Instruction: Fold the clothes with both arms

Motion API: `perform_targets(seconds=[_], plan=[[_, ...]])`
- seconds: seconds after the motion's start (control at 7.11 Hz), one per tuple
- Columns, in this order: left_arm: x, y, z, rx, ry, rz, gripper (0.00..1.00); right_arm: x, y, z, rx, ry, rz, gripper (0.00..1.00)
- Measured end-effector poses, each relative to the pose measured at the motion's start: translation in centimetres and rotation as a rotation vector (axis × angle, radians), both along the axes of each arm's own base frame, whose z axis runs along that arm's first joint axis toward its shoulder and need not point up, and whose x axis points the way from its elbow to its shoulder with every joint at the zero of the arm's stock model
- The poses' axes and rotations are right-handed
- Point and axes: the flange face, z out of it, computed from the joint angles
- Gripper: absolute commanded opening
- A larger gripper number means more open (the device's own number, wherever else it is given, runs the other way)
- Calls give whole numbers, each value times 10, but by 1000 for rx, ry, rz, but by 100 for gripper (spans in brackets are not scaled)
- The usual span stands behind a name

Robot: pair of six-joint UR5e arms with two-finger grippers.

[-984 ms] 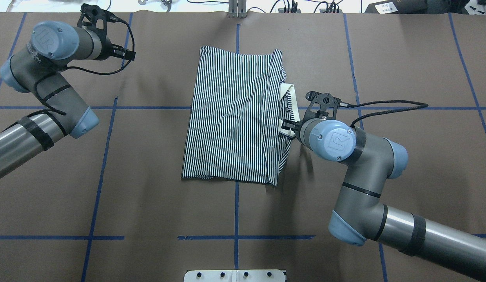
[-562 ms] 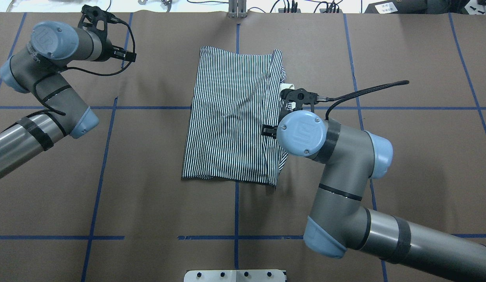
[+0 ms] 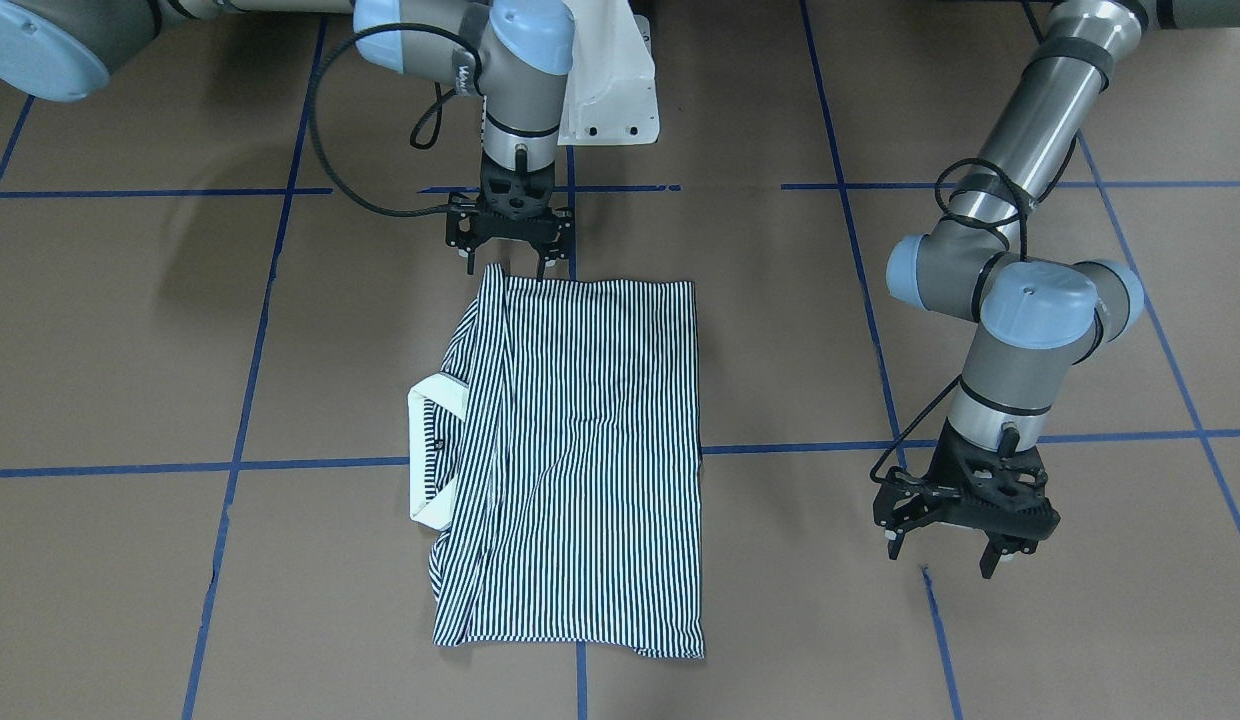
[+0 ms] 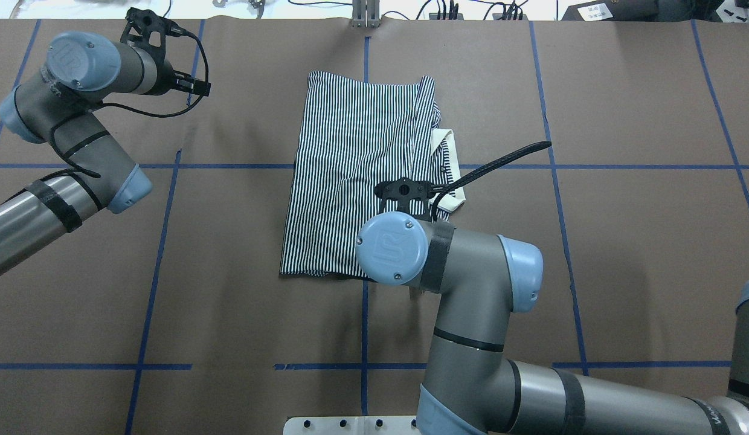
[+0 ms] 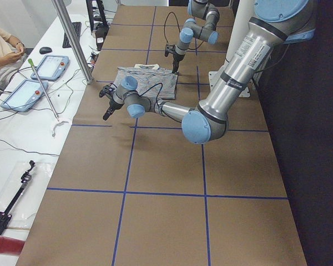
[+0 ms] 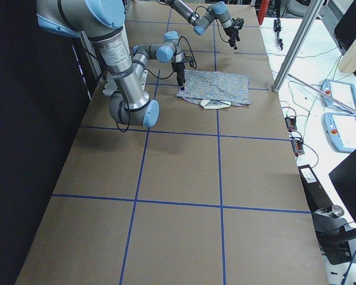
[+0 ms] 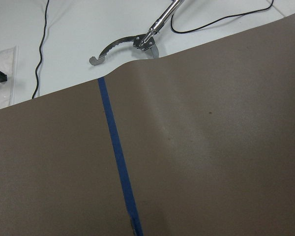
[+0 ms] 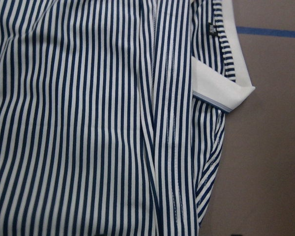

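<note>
**Right pincer being relocated from collar side to hem; nothing grasped.**

The right pincer (image 3: 508, 264) is being carried away from the cream collar (image 3: 425, 460), where it was a second ago. It is now being held at the robot-side hem edge of the striped polo shirt (image 3: 580, 450), jaws spread wide and gripping nothing. The shirt is lying flat mid-surface (image 3: 880, 650) as a narrow rectangle, with the collar protruding at one long side. The left pincer (image 3: 940, 560) is being kept over bare surface well apart from the shirt, spread, empty and unmoved. Judged: a hem pick for the lengthwise fold is being set up, and the left pincer is not yet being brought in.
</note>
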Motion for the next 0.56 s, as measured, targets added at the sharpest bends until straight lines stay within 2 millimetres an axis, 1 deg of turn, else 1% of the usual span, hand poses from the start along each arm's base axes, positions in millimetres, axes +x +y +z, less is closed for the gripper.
perform_targets(seconds=[0.14,0.28,0.42,0.56], plan=[[0,0,-1,1,1,1,100,-10,1,7,19,38,-50,44],[1,0,-1,1,2,1,100,-15,1,13,36,64,-88,36],[1,0,-1,1,3,1,100,-18,1,18,51,86,-119,33],[1,0,-1,1,3,2,100,-18,1,21,63,104,-146,34]])
